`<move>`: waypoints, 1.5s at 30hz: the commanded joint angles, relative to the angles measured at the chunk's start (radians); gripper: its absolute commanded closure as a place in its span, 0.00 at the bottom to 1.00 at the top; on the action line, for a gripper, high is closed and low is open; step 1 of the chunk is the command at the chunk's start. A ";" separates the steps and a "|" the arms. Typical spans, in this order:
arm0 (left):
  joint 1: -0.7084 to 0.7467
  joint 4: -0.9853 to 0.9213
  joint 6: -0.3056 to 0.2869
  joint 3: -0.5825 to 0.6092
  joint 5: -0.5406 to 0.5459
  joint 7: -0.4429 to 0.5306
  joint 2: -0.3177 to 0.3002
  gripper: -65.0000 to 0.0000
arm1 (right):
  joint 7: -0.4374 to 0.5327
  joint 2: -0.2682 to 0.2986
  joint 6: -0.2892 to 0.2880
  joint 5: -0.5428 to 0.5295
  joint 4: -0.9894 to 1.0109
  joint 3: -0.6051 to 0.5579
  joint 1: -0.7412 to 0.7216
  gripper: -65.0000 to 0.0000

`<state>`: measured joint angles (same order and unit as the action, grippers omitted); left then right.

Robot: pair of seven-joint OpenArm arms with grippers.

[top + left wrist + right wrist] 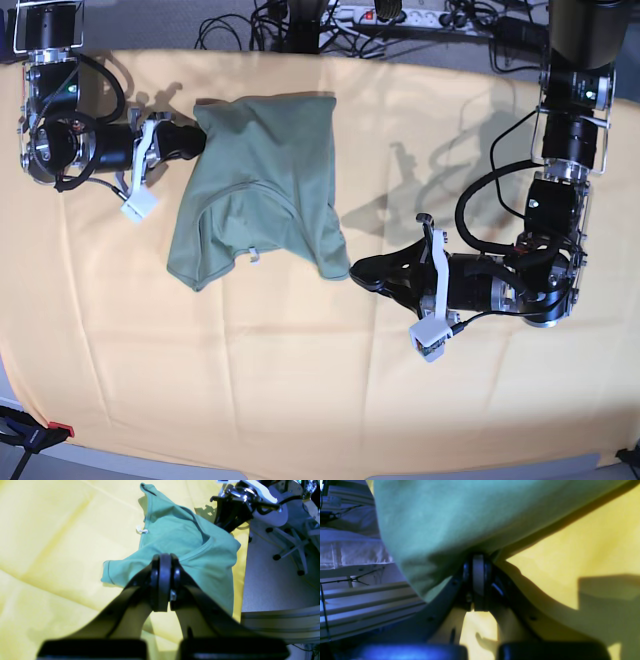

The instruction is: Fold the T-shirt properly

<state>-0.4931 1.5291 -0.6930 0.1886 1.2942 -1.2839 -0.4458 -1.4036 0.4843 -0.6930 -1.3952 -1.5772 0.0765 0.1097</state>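
Left wrist view: I see my left gripper (163,560) with jaws pressed together, empty above the T-shirt (175,537); the garment spreads away beyond the fingertips over the yellow cloth (50,542), its small white tag (142,530) ahead and slightly left of the tips.

Right wrist view: my right gripper (478,560) is clamped on the T-shirt (460,517), whose fabric bulges directly above the tips.

Base view: I find the T-shirt (262,180) bunched between both arms, the right gripper (195,140) at its upper corner, the left gripper (358,270) at its lower corner.
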 commanded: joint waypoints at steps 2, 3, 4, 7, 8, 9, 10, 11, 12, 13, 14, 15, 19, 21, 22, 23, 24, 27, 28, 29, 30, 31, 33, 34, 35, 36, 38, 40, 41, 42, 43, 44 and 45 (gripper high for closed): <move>-0.028 0.013 -0.005 -0.010 0.025 0.005 -0.006 1.00 | 0.007 0.017 -0.005 -0.030 -0.020 0.010 -0.016 1.00; -0.028 0.013 -0.005 -0.010 0.032 -0.002 -0.006 1.00 | 0.007 0.017 -0.005 -0.029 -0.020 0.010 -0.016 1.00; -0.028 0.013 -0.005 -0.010 0.036 -0.005 -0.006 1.00 | 0.007 0.018 -0.005 -0.024 -0.020 0.010 -0.016 1.00; -0.028 0.013 -0.005 -0.010 0.047 -0.004 -0.006 1.00 | 0.007 0.018 -0.005 -0.016 -0.020 0.047 -0.021 1.00; -0.028 0.013 -0.005 -0.010 0.051 -0.005 -0.006 1.00 | 0.033 0.018 -0.005 -0.027 -0.020 0.076 -0.022 1.00; -0.026 0.013 -0.005 -0.010 0.050 -0.006 -0.006 1.00 | 0.078 0.017 -0.005 -0.047 -0.020 0.112 -0.022 1.00; -0.022 0.013 -0.005 -0.010 0.050 -0.008 -0.006 1.00 | 0.099 0.014 -0.005 -0.065 -0.021 0.153 -0.022 1.00; -0.016 0.013 -0.005 -0.010 0.050 -0.009 -0.006 1.00 | 0.098 0.011 -0.005 -0.072 -0.022 0.196 -0.027 1.00; -0.008 0.014 -0.005 -0.010 0.051 -0.011 -0.007 1.00 | 0.098 0.011 -0.005 -0.074 -0.023 0.240 -0.027 1.00; 0.002 0.014 -0.005 -0.010 0.051 -0.011 -0.009 1.00 | 0.094 0.012 -0.005 -0.086 -0.023 0.282 -0.026 1.00; 0.012 0.014 -0.005 -0.010 0.051 -0.012 -0.009 1.00 | 0.067 0.012 -0.005 -0.088 -0.023 0.323 -0.026 1.00; 0.021 0.014 -0.005 -0.010 0.054 -0.012 -0.009 1.00 | 0.025 0.013 -0.005 -0.088 -0.023 0.359 -0.026 1.00; 0.043 0.014 -0.005 -0.010 0.097 -0.017 -0.009 1.00 | 0.007 0.017 -0.005 -0.088 -0.036 0.457 -0.010 1.00; 0.048 0.014 -0.005 -0.010 0.096 -0.037 -0.009 1.00 | 0.007 0.017 -0.005 -0.088 -0.050 0.490 0.015 1.00; 0.051 0.014 -0.005 -0.010 0.096 -0.045 -0.009 1.00 | 0.007 0.017 -0.005 -0.088 -0.063 0.506 0.033 1.00; 0.055 0.014 -0.005 -0.010 0.100 -0.050 -0.010 1.00 | 0.007 0.017 -0.005 -0.088 -0.078 0.523 0.053 1.00; 0.059 0.014 -0.005 -0.010 0.109 -0.052 -0.012 1.00 | 0.007 0.016 -0.005 -0.088 -0.097 0.539 0.074 1.00; 0.064 0.023 -0.005 -0.010 0.126 -0.058 -0.027 1.00 | 0.007 0.015 -0.005 -0.088 -0.167 0.589 0.142 1.00; 0.066 0.034 -0.005 -0.010 0.126 -0.063 -0.035 1.00 | 0.007 0.014 -0.005 -0.088 -0.197 0.606 0.165 1.00; 0.067 0.048 -0.005 -0.010 0.126 -0.068 -0.044 1.00 | 0.007 0.014 -0.005 -0.088 -0.227 0.624 0.188 1.00; 0.069 0.064 -0.005 -0.010 0.126 -0.073 -0.057 1.00 | 0.007 0.014 -0.005 -0.088 -0.258 0.641 0.212 1.00; 0.075 0.081 -0.005 -0.010 0.125 -0.080 -0.071 1.00 | 0.007 0.014 -0.005 -0.088 -0.287 0.657 0.234 1.00; 0.101 0.125 -0.005 -0.014 0.126 -0.084 -0.111 1.00 | 0.007 0.014 -0.005 -0.088 -0.336 0.692 0.281 1.00; 0.121 0.149 -0.005 -0.019 0.125 -0.089 -0.131 1.00 | 0.007 0.014 -0.005 -0.088 -0.355 0.712 0.303 1.00; 0.143 0.176 -0.005 -0.028 0.126 -0.092 -0.155 1.00 | 0.007 0.014 -0.005 -0.088 -0.369 0.731 0.324 1.00; 0.171 0.203 -0.005 -0.040 0.126 -0.096 -0.177 1.00 | 0.007 0.014 -0.005 -0.088 -0.381 0.750 0.347 1.00; 0.234 0.258 -0.003 -0.076 0.127 -0.099 -0.221 1.00 | 0.007 0.014 -0.005 -0.088 -0.397 0.782 0.393 1.00; 0.307 0.312 0.006 -0.131 0.133 -0.103 -0.264 1.00 | 0.007 0.014 -0.005 -0.088 -0.402 0.803 0.443 1.00; 0.346 0.337 0.006 -0.165 0.139 -0.106 -0.285 1.00 | 0.007 0.014 -0.005 -0.088 -0.403 0.809 0.471 1.00; 0.386 0.362 0.006 -0.202 0.148 -0.107 -0.309 1.00 | 0.007 0.014 -0.005 -0.088 -0.406 0.816 0.500 1.00; 0.429 0.384 0.008 -0.243 0.166 -0.112 -0.328 1.00 | 0.007 0.014 -0.005 -0.088 -0.406 0.822 0.527 1.00; 0.472 0.408 0.014 -0.285 0.185 -0.112 -0.343 1.00 | 0.007 0.014 -0.005 -0.088 -0.406 0.829 0.552 1.00; 0.517 0.433 0.014 -0.330 0.189 -0.112 -0.355 1.00 | 0.007 0.013 -0.005 -0.088 -0.406 0.836 0.575 1.00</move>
<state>0.0395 1.9511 -0.6754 -0.1368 1.4601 -1.4052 -0.7849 -1.4117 0.4782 -0.6930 -1.4651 -1.9701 0.9001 0.6815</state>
